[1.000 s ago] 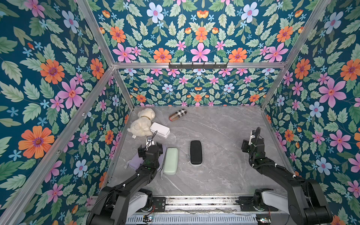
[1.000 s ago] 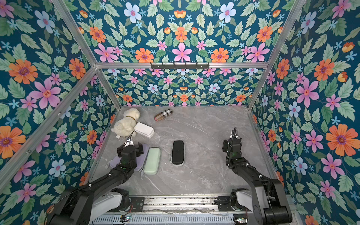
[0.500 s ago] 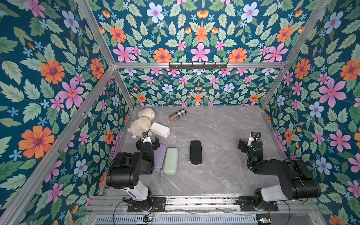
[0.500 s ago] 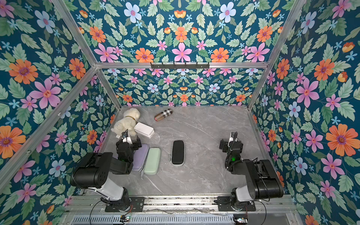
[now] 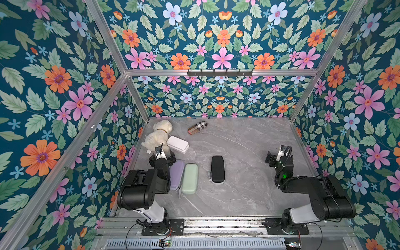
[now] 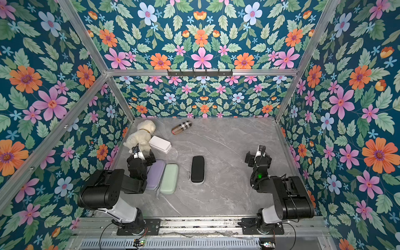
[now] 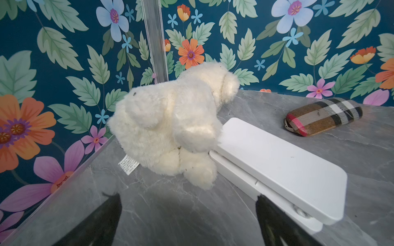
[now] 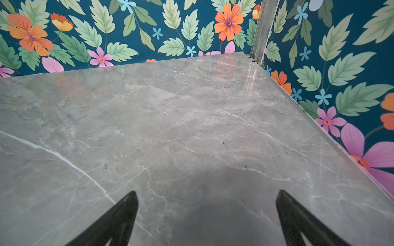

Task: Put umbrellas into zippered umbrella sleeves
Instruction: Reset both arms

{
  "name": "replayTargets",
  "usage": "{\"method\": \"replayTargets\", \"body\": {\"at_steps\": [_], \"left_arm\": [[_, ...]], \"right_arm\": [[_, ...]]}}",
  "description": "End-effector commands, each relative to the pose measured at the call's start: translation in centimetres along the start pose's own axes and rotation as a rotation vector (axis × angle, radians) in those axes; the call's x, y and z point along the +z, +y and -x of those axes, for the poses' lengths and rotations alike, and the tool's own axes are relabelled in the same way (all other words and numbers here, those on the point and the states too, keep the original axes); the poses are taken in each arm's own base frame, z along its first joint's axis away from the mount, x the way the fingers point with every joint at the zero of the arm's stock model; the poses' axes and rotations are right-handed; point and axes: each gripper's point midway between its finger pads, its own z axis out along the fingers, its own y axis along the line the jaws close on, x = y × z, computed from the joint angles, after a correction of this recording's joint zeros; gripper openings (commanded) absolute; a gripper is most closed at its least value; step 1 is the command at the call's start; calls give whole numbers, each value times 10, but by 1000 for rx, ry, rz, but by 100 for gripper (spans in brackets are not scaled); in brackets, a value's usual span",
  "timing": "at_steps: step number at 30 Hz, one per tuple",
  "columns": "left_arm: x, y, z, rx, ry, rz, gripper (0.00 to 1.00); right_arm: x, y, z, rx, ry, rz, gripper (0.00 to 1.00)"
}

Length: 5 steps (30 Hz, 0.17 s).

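Left gripper [image 7: 188,196] is released: fingers [image 7: 102,221] spread wide with nothing between them, hovering over bare desk [image 5: 249,138] near the left edge. It faces the plush toy [image 7: 170,123] and the white box [image 7: 277,168].

Right gripper [image 8: 207,192] is also released and empty, over bare marble near the right edge, pointed at the far right corner.

In both top views, three sleeves lie flat on the near left part of the desk, all looking zipped shut, long axes running near-to-far:
- lavender sleeve [image 5: 176,174] is closest to the left edge, partly hidden by the left arm
- mint green sleeve [image 5: 190,178] is right beside it (touching or nearly, can't tell which)
- black sleeve [image 5: 217,169] is apart from the pair, toward the middle of the desk

Neither gripper touches any sleeve.

The plush toy sits in the far left corner area, with the white box against its right side. The plaid capsule [image 5: 197,127] lies near the far edge, angled and clear of everything else.
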Motion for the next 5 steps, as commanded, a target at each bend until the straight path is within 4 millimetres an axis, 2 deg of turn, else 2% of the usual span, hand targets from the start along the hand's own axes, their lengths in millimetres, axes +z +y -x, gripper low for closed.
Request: {"method": "replayTargets", "body": {"at_steps": [1, 5], "left_arm": [[0, 0, 6, -13, -24, 2, 100], [0, 0, 6, -13, -24, 3, 100]], "right_arm": [[-2, 3, 15, -10, -71, 3, 100], [-1, 4, 14, -1, -59, 9, 99]]}}
